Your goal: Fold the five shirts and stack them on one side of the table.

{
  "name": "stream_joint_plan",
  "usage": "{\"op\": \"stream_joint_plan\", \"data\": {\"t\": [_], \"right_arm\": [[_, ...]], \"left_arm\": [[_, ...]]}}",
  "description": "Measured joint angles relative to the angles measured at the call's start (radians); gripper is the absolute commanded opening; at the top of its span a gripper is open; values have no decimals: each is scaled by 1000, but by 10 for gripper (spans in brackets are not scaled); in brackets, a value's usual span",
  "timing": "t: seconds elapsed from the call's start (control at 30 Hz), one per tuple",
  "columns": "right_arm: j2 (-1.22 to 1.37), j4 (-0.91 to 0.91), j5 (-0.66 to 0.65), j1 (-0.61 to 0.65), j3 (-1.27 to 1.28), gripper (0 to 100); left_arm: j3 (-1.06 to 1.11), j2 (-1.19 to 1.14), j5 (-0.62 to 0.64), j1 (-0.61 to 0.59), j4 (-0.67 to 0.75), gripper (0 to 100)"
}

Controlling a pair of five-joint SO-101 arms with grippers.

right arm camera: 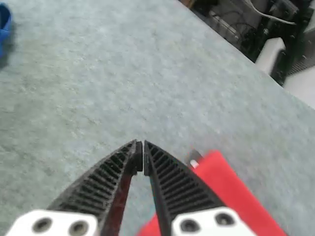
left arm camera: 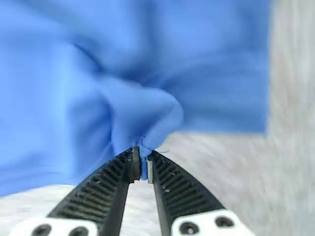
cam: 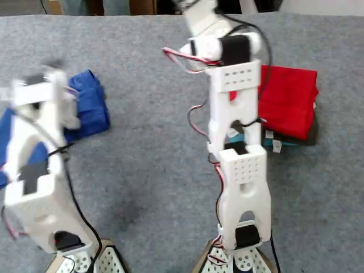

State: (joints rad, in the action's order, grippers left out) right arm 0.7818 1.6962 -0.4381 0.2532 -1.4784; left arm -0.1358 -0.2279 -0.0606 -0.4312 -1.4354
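A blue shirt lies crumpled at the table's left side, partly under the left arm. In the left wrist view my left gripper is shut on a pinched fold of that blue shirt, which hangs bunched above the grey cloth. A folded red shirt tops a stack at the right, with a dark and a teal layer under it. My right gripper is shut with nothing in it, raised over the table just beside the red shirt.
Grey felt-like cloth covers the whole table. The right arm stands in the middle, next to the stack. Cables and dark equipment lie beyond the table's far edge.
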Motion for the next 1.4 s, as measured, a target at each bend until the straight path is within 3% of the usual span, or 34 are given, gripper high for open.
{"op": "stream_joint_plan", "data": {"t": [0.17,0.27,0.37,0.53,0.8,0.93,1.07,1.27,1.4], "right_arm": [[104,-44,31,157,0,18],[201,-103,106,267,2,92],[322,-184,189,385,2,175],[474,-288,255,532,2,181],[605,-410,258,552,2,172],[608,-405,261,548,0,7],[608,-301,265,532,-43,15],[535,18,230,529,-141,14],[422,58,218,493,-72,14]], "left_arm": [[-241,72,2,-298,-17,29],[-293,74,2,-445,-11,29],[-304,52,2,-548,40,29],[-304,-23,2,-680,133,29],[-308,-198,2,-690,169,29],[-310,-264,2,-690,169,29],[-310,-282,2,-690,169,29],[-310,-284,-21,-666,121,29],[-310,-285,-87,-620,57,29]]}}
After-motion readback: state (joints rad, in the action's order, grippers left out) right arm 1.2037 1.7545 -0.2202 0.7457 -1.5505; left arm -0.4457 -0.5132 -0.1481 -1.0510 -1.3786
